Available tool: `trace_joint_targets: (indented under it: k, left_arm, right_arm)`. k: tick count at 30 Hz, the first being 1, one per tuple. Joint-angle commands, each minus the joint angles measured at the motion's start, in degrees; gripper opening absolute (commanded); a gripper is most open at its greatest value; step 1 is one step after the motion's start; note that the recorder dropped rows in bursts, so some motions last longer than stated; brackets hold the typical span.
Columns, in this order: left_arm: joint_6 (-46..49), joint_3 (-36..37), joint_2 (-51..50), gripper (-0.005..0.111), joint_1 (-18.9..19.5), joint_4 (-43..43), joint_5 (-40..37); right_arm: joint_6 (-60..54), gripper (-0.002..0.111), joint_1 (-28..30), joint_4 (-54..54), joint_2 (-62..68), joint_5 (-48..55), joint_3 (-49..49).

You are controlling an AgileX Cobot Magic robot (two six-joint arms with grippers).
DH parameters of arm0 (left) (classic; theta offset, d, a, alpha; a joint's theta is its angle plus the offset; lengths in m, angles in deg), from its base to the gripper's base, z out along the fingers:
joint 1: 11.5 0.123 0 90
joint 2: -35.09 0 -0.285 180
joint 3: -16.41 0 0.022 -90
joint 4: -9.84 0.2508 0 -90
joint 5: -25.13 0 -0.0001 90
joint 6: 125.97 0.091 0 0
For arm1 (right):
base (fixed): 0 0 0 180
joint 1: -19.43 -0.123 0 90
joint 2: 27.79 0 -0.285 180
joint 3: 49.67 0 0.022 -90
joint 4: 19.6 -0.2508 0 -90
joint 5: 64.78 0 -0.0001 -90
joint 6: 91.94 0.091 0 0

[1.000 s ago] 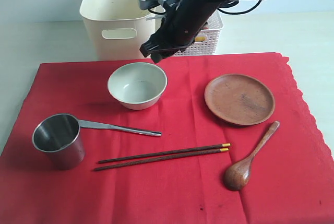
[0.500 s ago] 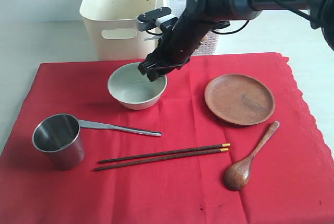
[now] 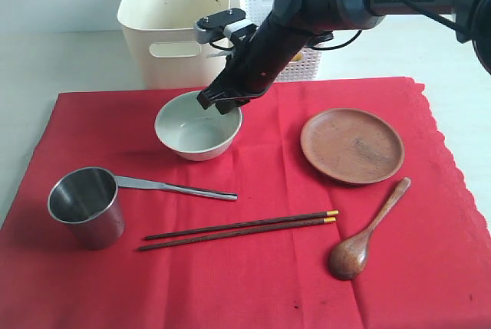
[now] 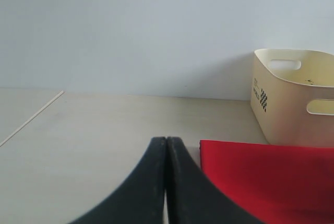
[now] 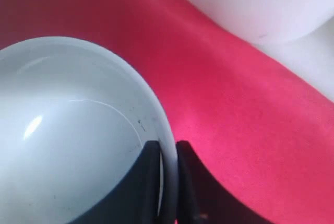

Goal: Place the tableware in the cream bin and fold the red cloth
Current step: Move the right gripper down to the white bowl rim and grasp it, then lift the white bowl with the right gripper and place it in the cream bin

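Observation:
The cream bowl (image 3: 197, 126) sits on the red cloth (image 3: 253, 283) in front of the cream bin (image 3: 175, 22). My right gripper (image 3: 222, 103) is shut on the bowl's far right rim; in the right wrist view one finger is inside the bowl (image 5: 73, 135) and one outside, around the gripper (image 5: 168, 148). On the cloth also lie the steel cup (image 3: 86, 207), the steel knife (image 3: 176, 187), the chopsticks (image 3: 238, 228), the wooden plate (image 3: 351, 145) and the wooden spoon (image 3: 367, 233). My left gripper (image 4: 166, 145) is shut and empty, off the cloth's (image 4: 271, 177) corner, with the bin (image 4: 295, 96) beyond.
A white perforated basket (image 3: 295, 57) stands behind my right arm, next to the cream bin. The bare pale tabletop (image 3: 69, 60) surrounds the cloth. The cloth's scalloped edge (image 3: 453, 168) runs along the right side.
My right gripper came down from above the bowl to its far rim and shut on it. The bowl has shifted slightly left.

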Motion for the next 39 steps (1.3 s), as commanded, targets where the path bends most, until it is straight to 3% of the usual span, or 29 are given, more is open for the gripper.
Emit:
trace_joint_targets:
  k: [1,29,39]
  left_arm:
    - [0.2,0.1,0.2,0.000,0.1,0.4,0.1]
    - [0.2,0.1,0.2,0.000,0.1,0.4,0.1]
    - [0.2,0.1,0.2,0.000,0.1,0.4,0.1]
  right_arm:
    - [-1.0,0.000,-0.1,0.6,0.0,-0.4,-0.4]
    - [-1.0,0.000,-0.1,-5.7,-0.6,-0.3,-0.4]
    - [-10.8,0.000,-0.1,-18.6,-5.3,7.3,-0.4]
